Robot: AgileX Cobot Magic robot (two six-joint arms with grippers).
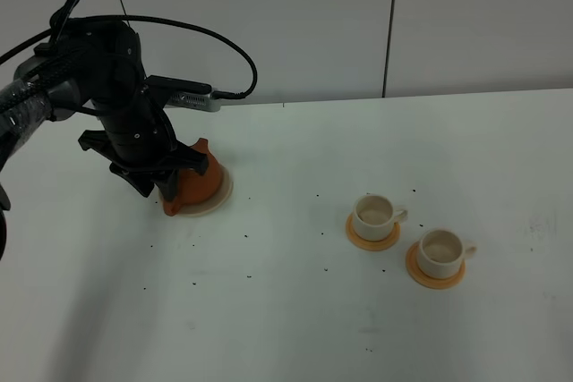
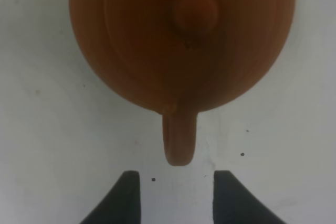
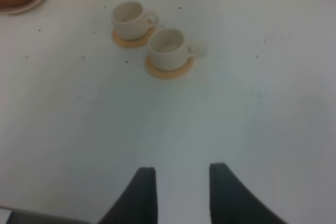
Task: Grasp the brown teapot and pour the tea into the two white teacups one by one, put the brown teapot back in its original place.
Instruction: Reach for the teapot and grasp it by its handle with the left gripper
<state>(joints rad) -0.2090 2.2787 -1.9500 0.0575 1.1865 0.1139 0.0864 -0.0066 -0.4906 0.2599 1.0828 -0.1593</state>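
- Right gripper point(image 3: 178, 182): pincer apart, nothing between the fingers, above bare tabletop point(image 1: 304, 328); both cups lie well ahead of it.
- Nearer white teacup point(image 1: 445, 252): upright on an orange coaster point(image 1: 436, 279), in the right half of the tabletop, about midway between the near and far edges.
- Farther white teacup point(image 1: 374, 214): upright on its own orange coaster point(image 1: 372, 241), just beside the first cup, toward the middle.
- Brown teapot point(image 1: 199, 176): in the left half, closer to the far edge, sitting on the beige saucer point(image 1: 215, 201), lid on.
- Left gripper point(image 2: 176, 182): over the teapot, pincer apart; the loop handle point(image 2: 179, 140) points into the gap between the fingertips, not touching either one.
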